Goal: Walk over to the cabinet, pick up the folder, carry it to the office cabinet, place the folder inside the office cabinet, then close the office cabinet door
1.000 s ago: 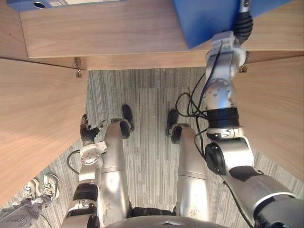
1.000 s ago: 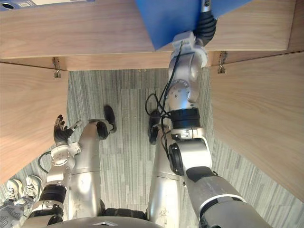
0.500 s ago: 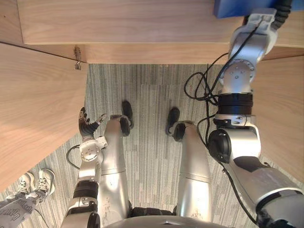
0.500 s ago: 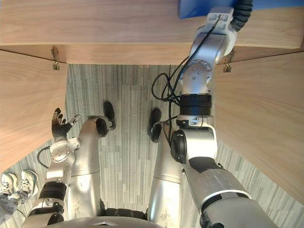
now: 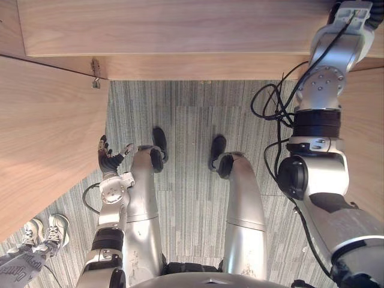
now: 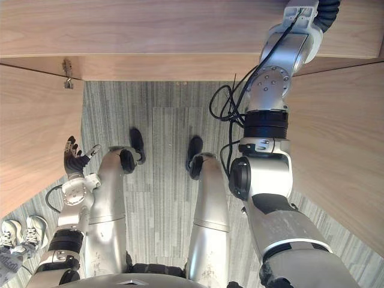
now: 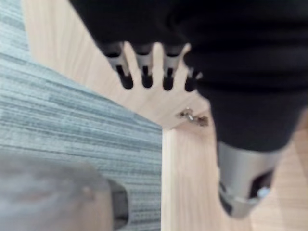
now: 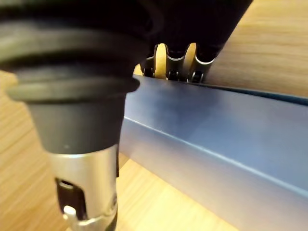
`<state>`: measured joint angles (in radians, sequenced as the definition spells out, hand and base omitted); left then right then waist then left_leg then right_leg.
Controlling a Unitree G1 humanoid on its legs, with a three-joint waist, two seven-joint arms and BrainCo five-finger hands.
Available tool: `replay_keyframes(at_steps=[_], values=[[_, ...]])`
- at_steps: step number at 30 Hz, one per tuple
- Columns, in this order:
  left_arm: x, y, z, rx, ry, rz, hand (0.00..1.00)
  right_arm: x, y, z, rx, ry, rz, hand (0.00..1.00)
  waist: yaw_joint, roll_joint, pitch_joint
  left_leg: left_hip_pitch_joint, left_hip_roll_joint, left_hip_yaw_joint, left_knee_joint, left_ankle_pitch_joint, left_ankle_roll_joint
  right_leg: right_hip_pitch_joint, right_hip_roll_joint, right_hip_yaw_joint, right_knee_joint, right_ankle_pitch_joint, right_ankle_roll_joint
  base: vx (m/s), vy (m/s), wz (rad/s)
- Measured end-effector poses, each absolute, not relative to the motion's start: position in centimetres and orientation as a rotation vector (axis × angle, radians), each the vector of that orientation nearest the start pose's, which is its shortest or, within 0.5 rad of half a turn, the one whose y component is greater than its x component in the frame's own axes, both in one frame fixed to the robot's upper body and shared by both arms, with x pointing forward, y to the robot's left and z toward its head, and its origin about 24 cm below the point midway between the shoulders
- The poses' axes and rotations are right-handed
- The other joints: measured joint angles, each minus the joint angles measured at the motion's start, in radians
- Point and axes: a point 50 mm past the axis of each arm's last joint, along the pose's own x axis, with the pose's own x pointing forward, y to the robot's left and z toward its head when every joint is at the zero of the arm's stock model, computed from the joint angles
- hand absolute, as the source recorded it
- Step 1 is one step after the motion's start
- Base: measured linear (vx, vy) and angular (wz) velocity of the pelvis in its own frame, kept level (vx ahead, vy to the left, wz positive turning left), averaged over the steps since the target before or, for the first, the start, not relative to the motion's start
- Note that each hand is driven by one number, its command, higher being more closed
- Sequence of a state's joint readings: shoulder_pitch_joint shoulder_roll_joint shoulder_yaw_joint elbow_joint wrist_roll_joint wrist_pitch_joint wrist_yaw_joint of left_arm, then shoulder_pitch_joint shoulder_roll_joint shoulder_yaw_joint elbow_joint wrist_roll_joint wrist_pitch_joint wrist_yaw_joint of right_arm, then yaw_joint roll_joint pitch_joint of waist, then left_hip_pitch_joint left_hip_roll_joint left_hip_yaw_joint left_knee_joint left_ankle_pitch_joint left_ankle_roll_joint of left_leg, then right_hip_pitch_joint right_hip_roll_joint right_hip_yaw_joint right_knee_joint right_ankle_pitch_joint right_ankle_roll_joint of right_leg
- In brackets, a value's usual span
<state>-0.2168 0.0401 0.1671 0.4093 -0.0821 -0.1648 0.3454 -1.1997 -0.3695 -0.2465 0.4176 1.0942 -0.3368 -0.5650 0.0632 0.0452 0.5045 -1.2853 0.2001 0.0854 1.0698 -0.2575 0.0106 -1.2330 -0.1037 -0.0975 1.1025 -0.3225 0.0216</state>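
The blue folder (image 8: 216, 144) is inside the office cabinet (image 5: 180, 36). The right wrist view shows it close up, with pale wood above and below it; whether its lower edge already rests on the board I cannot tell. The right hand (image 8: 175, 60) is letting go of it. The fingers hook over the folder's far long edge, tips hidden behind it, and the thumb (image 8: 86, 192) stands on the near side by one end. So the folder lies directly under and in front of that hand, touching it, at the end of the right arm that reaches past the cabinet's front edge in the head views. The step in hand looks to be the placing. To do it well, I judge, the folder's whole edge should sit flat on the board, well behind the front lip. The hand should then finish straightening the fingers and draw back along the arm's line so the hooked tips do not drag the folder out. The left door (image 5: 42, 138) and the right door (image 6: 342, 150) stand wide open, so the way out is free. The left hand (image 5: 108, 161) hangs low near the left door, fingers straight and spread, holding nothing.
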Motion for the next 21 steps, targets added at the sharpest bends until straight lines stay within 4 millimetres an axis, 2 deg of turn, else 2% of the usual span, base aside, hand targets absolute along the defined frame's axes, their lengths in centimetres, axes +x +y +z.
replay_keyframes(at_steps=[5, 9, 11, 15, 21], values=[[28.2, 20.2, 1.1, -0.064, 0.075, 0.477, 0.0, 35.5, -23.5, 34.8, 1.175, -0.768, -0.289, 0.0, -0.003, -0.004, -0.04, -0.018, 0.001, 0.001, -0.001, 0.002, 0.0, -0.02, 0.0, 0.0, 0.001, 0.001, -0.002, 0.0, 0.0, 0.0], [28.2, 20.3, 1.1, -0.056, 0.075, 0.477, 0.0, 35.4, -23.7, 35.1, 1.112, -0.783, -0.288, 0.0, -0.003, -0.003, -0.042, -0.017, 0.001, 0.001, 0.0, 0.004, 0.0, -0.019, 0.0, 0.0, 0.002, 0.002, -0.003, 0.0, 0.0, 0.0], [28.1, 20.5, 1.0, -0.047, 0.079, 0.476, 0.0, 35.3, -23.9, 35.3, 0.993, -0.792, -0.295, 0.0, -0.004, -0.003, -0.042, -0.011, 0.002, 0.002, 0.001, 0.004, 0.0, -0.015, 0.0, 0.001, 0.003, 0.003, -0.004, -0.03, -0.001, -0.01], [28.1, 20.6, 0.6, -0.042, 0.099, 0.471, 0.0, 35.4, -24.4, 35.5, 0.878, -0.787, -0.301, 0.0, -0.006, -0.004, -0.042, 0.009, 0.006, 0.004, -0.003, 0.004, 0.0, 0.005, 0.003, 0.001, -0.003, 0.006, -0.007, 0.0, 0.0, 0.0], [28.0, 21.0, 0.4, -0.026, 0.108, 0.46, 0.0, 35.5, -24.7, 35.7, 0.773, -0.786, -0.27, 0.0, -0.009, -0.003, -0.042, 0.017, 0.019, 0.02, -0.019, 0.015, 0.002, 0.01, 0.01, 0.004, -0.029, 0.024, -0.007, -0.03, -0.005, -0.05]])
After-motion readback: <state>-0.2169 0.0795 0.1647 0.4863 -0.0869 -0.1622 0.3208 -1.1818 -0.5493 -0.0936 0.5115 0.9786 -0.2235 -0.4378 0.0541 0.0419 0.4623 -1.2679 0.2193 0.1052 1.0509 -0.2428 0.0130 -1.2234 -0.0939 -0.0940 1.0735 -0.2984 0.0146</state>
